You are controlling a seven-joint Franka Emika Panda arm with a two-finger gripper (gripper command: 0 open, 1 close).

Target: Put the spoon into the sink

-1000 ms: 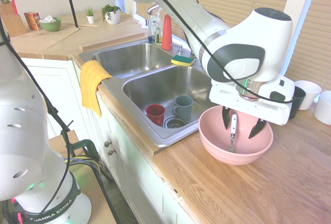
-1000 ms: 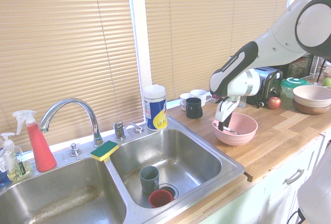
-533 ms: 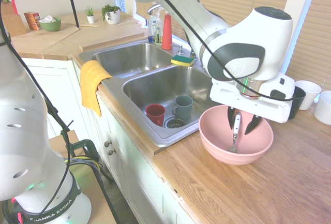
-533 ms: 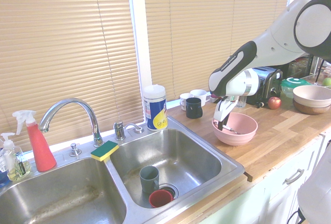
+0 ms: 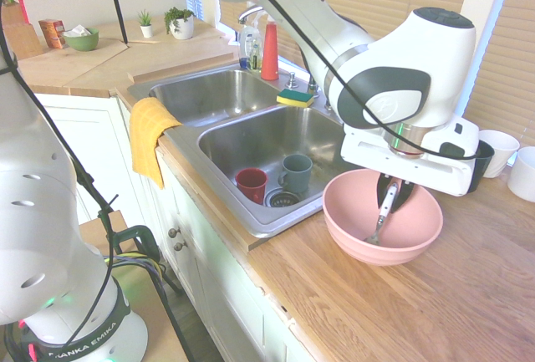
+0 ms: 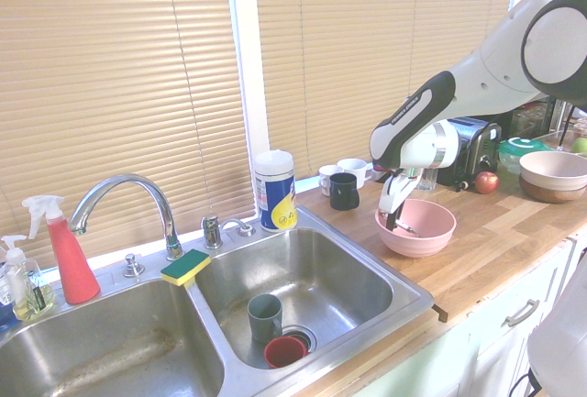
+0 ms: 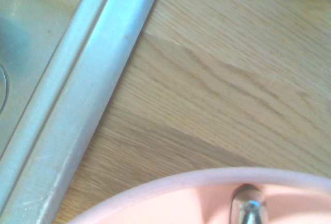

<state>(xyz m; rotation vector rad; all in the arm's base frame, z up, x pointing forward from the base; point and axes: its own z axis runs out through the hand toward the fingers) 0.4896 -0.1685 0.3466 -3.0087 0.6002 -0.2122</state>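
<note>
The gripper (image 5: pixel 389 197) has narrowed from a wide spread to clamp the white handle of the spoon (image 5: pixel 381 214), whose metal tip rests in the pink bowl (image 5: pixel 351 228). The grasp looks made, so lifting and carrying it over to the sink (image 5: pixel 251 140) comes next

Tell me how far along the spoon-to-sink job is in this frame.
Done: the gripper has shut on the white handle of the spoon. In hand: the spoon is only starting out of the pink bowl; its metal end is inside the bowl, tilted. Left: lift it clear, carry it over the wooden counter to the sink, which holds a red cup and a grey-green cup, and release.
</note>
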